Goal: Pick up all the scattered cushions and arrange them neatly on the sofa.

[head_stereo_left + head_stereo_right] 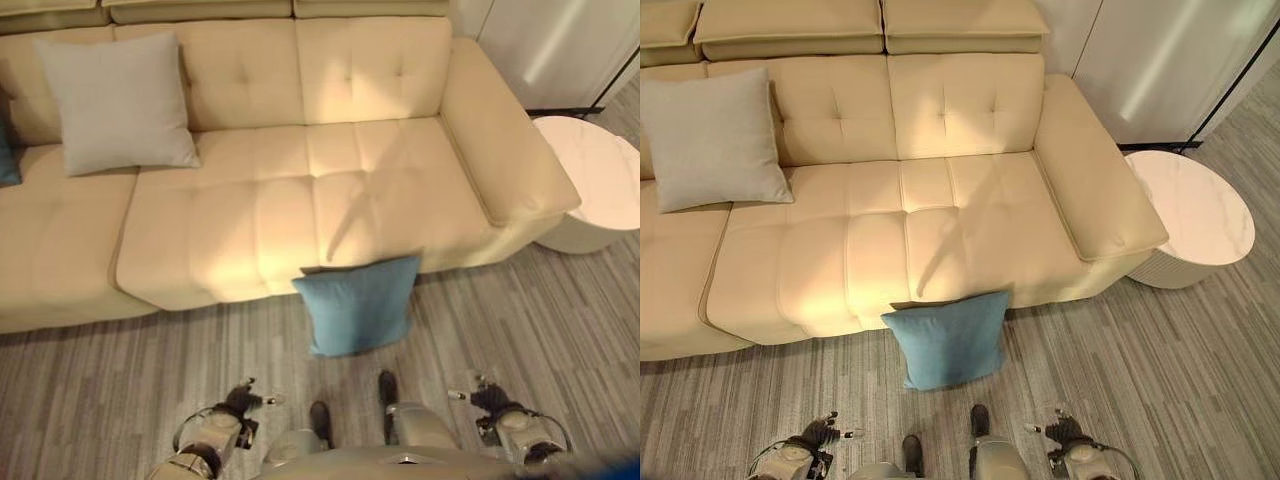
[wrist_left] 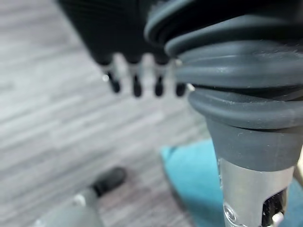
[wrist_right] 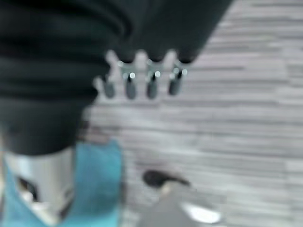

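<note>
From the head camera I look down on the beige sofa (image 1: 940, 230), my landmark for everything here. A blue cushion (image 1: 948, 338) lies on the grey plank floor (image 1: 1160, 380), leaning against the sofa's front edge below the middle of the seat. A pale grey cushion (image 1: 710, 138) already stands upright against the sofa's backrest toward its left end, square and tidy. In the left eye view a sliver of something dark blue (image 1: 6, 160) shows at the frame's edge, left of the grey cushion on the sofa; I cannot tell what it is. A round white side table (image 1: 1192, 215) sits just off the sofa's right armrest.

My left hand (image 2: 142, 80) hangs low in front of the sofa, over bare floor, its fingers straight and apart, holding nothing; the blue cushion shows past it in its wrist view. My right hand (image 3: 142, 80) hangs the same way on the other side, fingers extended and empty, with a corner of the blue cushion beside it.

My reading of progress: one cushion is placed, and the blue one on the floor is the piece visibly left. It has not been touched yet; neither hand is near enough to grasp it. The next step, I judge, is to reach down to the blue cushion, lift it and set it against the backrest on the open seat to the right of the grey one.
</note>
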Controlling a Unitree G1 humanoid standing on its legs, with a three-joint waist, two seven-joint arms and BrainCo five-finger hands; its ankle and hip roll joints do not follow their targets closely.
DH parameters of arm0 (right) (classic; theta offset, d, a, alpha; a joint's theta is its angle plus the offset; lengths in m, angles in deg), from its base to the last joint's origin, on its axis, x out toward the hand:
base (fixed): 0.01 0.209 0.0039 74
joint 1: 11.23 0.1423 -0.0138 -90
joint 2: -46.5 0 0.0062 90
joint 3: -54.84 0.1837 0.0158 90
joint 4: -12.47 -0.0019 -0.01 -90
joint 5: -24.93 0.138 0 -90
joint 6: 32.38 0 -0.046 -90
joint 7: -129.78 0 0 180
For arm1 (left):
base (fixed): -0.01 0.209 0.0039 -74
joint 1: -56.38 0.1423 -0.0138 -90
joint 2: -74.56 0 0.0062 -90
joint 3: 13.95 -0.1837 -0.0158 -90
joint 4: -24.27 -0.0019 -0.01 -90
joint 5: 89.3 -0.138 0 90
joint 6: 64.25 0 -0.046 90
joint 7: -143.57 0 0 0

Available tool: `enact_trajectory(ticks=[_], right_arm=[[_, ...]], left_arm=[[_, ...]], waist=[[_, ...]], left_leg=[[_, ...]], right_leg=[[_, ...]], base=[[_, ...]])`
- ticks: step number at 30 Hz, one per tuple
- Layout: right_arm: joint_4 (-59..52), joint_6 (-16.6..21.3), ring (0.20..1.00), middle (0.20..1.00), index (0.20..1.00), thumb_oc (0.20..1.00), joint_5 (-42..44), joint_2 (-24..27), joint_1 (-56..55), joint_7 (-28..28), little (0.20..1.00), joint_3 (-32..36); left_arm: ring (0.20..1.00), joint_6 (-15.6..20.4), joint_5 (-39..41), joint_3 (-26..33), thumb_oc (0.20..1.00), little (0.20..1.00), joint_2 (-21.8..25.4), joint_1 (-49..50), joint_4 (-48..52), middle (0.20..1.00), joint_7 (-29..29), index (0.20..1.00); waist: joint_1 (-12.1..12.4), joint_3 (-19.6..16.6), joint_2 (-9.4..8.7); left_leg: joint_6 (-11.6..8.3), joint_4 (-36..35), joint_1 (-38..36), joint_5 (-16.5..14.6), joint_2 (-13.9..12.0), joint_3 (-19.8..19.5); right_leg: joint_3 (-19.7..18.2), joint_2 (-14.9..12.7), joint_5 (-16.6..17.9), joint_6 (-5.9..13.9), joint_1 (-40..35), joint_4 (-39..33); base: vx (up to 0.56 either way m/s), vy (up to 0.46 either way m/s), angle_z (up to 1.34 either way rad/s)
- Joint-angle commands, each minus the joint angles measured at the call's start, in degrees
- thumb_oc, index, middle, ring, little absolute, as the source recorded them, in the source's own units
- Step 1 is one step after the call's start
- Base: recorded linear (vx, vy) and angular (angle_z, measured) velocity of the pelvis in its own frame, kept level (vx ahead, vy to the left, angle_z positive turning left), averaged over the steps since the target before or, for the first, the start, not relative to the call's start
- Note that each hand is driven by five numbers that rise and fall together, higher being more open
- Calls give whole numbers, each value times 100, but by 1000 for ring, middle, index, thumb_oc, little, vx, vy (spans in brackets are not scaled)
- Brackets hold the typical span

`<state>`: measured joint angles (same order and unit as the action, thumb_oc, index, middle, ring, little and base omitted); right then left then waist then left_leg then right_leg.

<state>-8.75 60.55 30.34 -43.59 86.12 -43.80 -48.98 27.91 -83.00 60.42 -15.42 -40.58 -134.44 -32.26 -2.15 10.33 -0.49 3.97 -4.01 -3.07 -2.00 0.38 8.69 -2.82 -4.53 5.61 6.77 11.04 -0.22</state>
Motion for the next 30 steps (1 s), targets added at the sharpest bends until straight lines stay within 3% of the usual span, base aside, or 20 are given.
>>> enact_trajectory(ticks=[1, 8, 10, 16, 17, 21, 22, 30], right_arm=[[116, 92, 1000, 1000, 1000, 1000, 12, 160, -53, 54, 1000, -14], [-208, 223, 1000, 1000, 1000, 1000, 308, 349, 161, 278, 1000, 47], [-538, 323, 1000, 1000, 1000, 1000, 551, 422, 396, 454, 1000, 65], [-1228, 461, 1000, 1000, 1000, 1000, 927, 618, 1208, 926, 1000, -36], [-1553, 541, 1000, 1000, 1000, 1000, 1010, 746, 1689, 1158, 1000, -132], [-1915, 654, 1000, 1000, 1000, 1000, 1121, 880, 2165, 1390, 1000, -163], [-1940, 687, 1000, 1000, 1000, 1000, 1135, 924, 2321, 1440, 1000, -186], [-2000, 860, 1000, 1000, 1000, 1000, 1153, 1449, 4013, 1901, 1000, -498]], left_arm=[[1000, 236, 251, 48, 1000, 1000, 56, -122, 67, 1000, 152, 1000], [1000, 396, 835, 26, 1000, 1000, 121, -597, 736, 1000, 506, 1000], [1000, 551, 1334, 39, 1000, 1000, 105, -1004, 921, 1000, 854, 1000], [1000, 774, 1935, -76, 1000, 1000, 150, -1887, 1054, 1000, 1423, 1000], [1000, 876, 2188, -97, 1000, 1000, 219, -2233, 1132, 1000, 1550, 1000], [1000, 976, 2400, -123, 1000, 1000, 325, -2593, 1322, 1000, 1689, 1000], [1000, 997, 2421, -135, 1000, 1000, 330, -2688, 1344, 1000, 1722, 1000], [1000, 994, 2371, -377, 1000, 1000, 539, -3909, 1350, 1000, 2147, 1000]], waist=[[66, -231, -170], [47, 120, -83], [13, 371, -78], [-99, 576, -31], [-130, 661, 26], [-162, 763, 90], [-170, 766, 114], [-194, 1073, 134]], left_leg=[[-599, 340, 428, 119, 136, -466], [-703, 442, 1008, 297, 15, -635], [-699, 759, 1682, 368, 11, -679], [-730, 1456, 3261, 503, 13, -747], [-772, 1732, 3895, 533, -7, -767], [-820, 2012, 4548, 525, -31, -757], [-843, 2095, 4643, 347, -28, -786], [-836, 3073, 6346, 190, -4, -900]], right_leg=[[-96, -26, -257, 235, -264, 426], [102, 63, -361, 98, 211, 689], [153, 138, -326, 20, 980, 1154], [160, 74, -276, 1, 2473, 1792], [81, 17, -252, -10, 3072, 2036], [-18, -58, -290, -22, 3738, 2387], [-50, -71, -486, -9, 3835, 2516], [-286, -168, -661, -42, 5414, 3560]], base=[[32, -87, 75], [-127, -102, 20], [-340, -87, 9], [-177, -46, 1], [-129, -21, -1], [-52, -10, 1], [42, 6, 3], [13, -26, 4]])
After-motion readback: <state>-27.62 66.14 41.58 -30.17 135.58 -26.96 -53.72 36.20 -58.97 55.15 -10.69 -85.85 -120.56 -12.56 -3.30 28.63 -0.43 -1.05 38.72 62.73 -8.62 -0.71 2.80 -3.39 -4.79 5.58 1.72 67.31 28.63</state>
